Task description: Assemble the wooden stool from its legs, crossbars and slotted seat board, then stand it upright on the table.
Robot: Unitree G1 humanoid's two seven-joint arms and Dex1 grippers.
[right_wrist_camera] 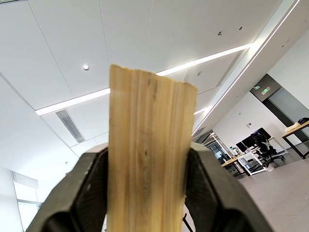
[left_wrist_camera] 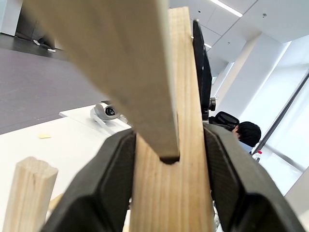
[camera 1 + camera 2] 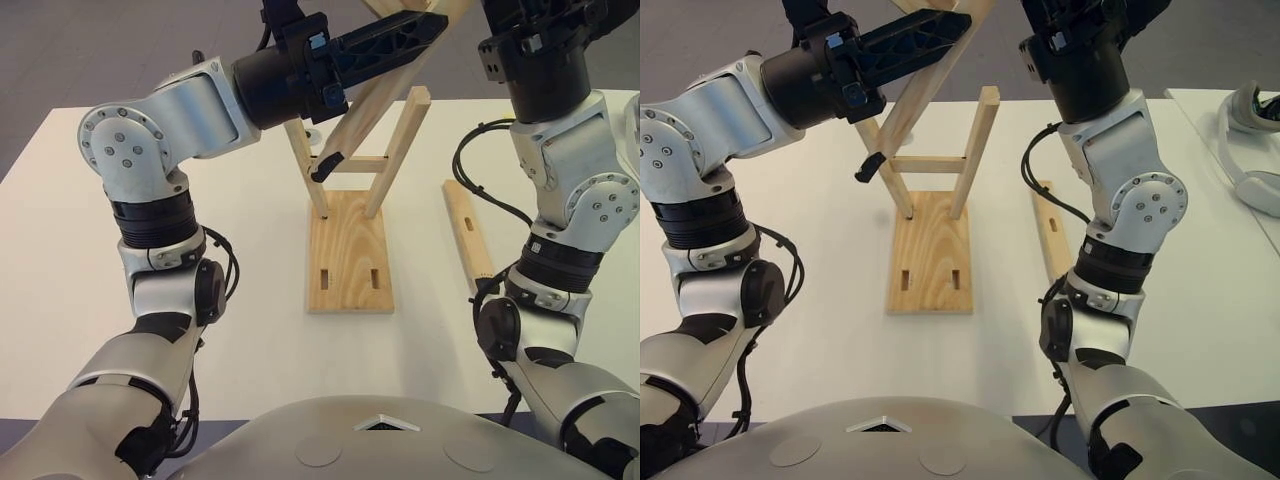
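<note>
A white worktop carries the slotted seat board, lying flat, with two legs and a crossbar upright at its far end. Above, the left pincer pinches a notched leg, and the right pincer pinches another wooden bar.

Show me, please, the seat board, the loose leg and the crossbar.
seat board [image 3: 350, 250], left eye view, bare middle.
loose leg [image 3: 468, 235], left eye view, mid-length.
crossbar [image 3: 365, 162], left eye view, middle.

A white table stands on a grey floor. Long strip lights cross the white ceiling. Desks with monitors stand beyond, near a white column and bright windows.
</note>
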